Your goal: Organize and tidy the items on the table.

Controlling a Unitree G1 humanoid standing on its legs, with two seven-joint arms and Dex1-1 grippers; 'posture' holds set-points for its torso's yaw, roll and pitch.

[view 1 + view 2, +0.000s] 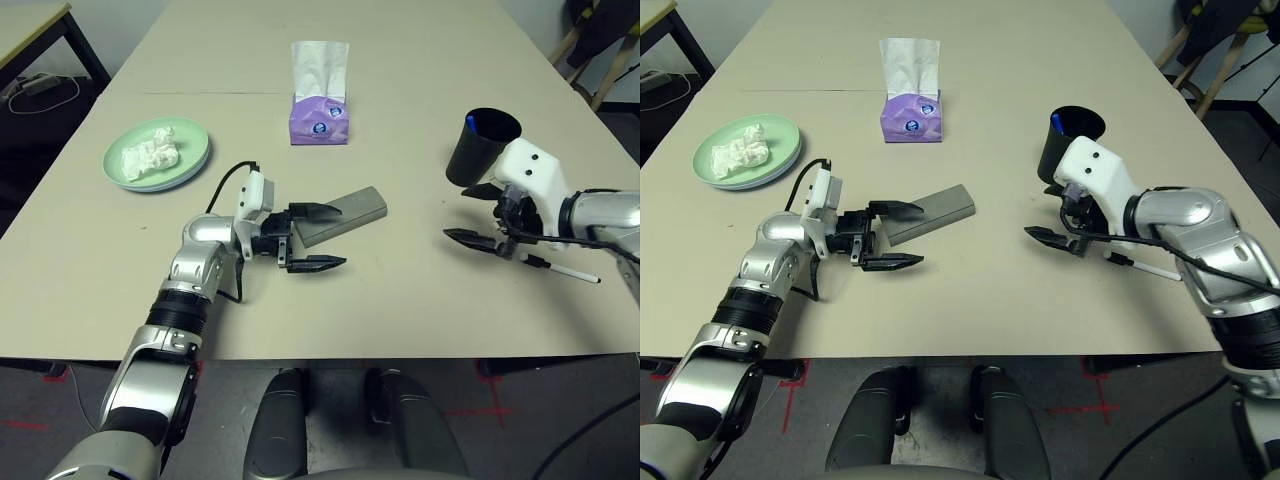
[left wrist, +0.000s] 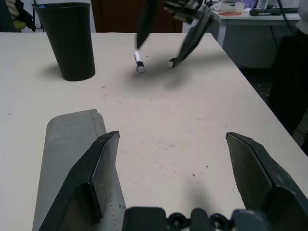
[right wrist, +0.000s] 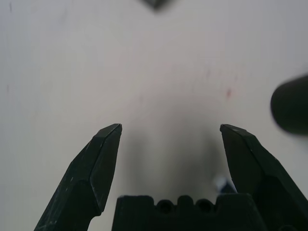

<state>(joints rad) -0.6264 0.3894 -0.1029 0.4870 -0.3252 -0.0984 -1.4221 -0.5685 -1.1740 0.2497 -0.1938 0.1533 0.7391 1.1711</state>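
Observation:
A grey glasses case (image 1: 350, 212) lies slantwise at the table's middle. My left gripper (image 1: 336, 237) is open at the case's near end: one finger rests over that end and the other hangs over bare table, with nothing between them (image 2: 168, 159). A black cup (image 1: 481, 147) with a blue-capped pen (image 1: 471, 123) in it stands to the right. Just in front of the cup my right gripper (image 1: 459, 212) is open and empty, above a white pen (image 1: 562, 269) lying on the table. A pale green plate (image 1: 190, 160) at the left holds a crumpled tissue (image 1: 148, 153). The purple tissue box (image 1: 320, 119) stands further back.
The beige table (image 1: 420, 60) stretches far back behind the tissue box. A dark-legged side table (image 1: 30, 20) stands off the far left corner, with cables on the floor under it. Wooden chair legs (image 1: 600, 60) show off the far right.

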